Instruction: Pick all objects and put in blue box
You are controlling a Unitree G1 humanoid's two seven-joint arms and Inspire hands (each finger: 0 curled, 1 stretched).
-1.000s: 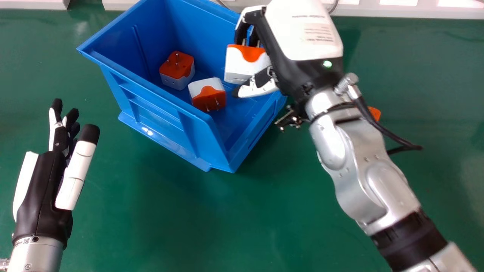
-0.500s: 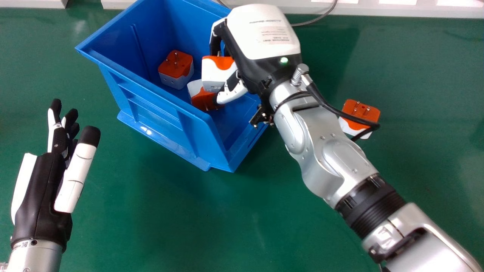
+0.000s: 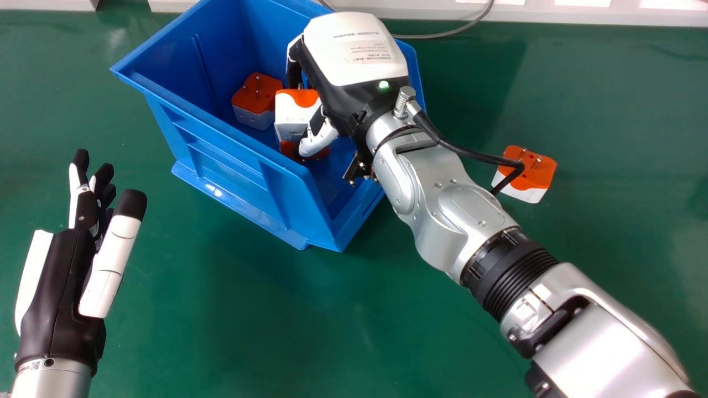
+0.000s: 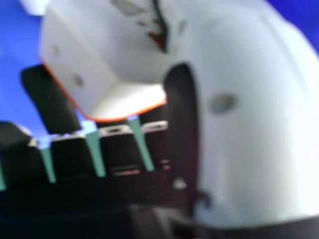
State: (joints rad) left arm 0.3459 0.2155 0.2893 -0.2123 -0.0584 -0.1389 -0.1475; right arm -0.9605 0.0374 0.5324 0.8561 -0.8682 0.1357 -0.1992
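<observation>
Head view: inside the blue box [image 3: 227, 166], the right hand [image 3: 354, 52] has its fingers curled round a plug adapter [image 3: 293, 113], clamped between them and the thumb [image 3: 318, 138], so the gap is only as wide as the block. Right hand view: the thumb [image 4: 249, 109] lies close against the white block, and the fingers [image 4: 47, 99] sit along its orange-edged side; the picture is blurred there, so the exact contact is probably thumb on one side, fingers on the other. The block is chunky, white with an orange end, and small round holes mark one white face. It stands nearly upright in the head view, orange end up toward the fingers and white end down toward the thumb; it is so squat that I cannot tell a clear long axis. Just below it, partly covered by it and the thumb, lies a second adapter [image 3: 290, 150], its orange part showing. Close by in the box, farther left, sits a third adapter [image 3: 257, 95], orange face and metal pins up. A fourth adapter [image 3: 531, 166] rests on the green desk [image 3: 221, 309], right of the box, pins up, a black cable [image 3: 481, 157] crossing in front of it. The left hand [image 3: 55, 293] is over the desk at the left, fingers extended.
</observation>
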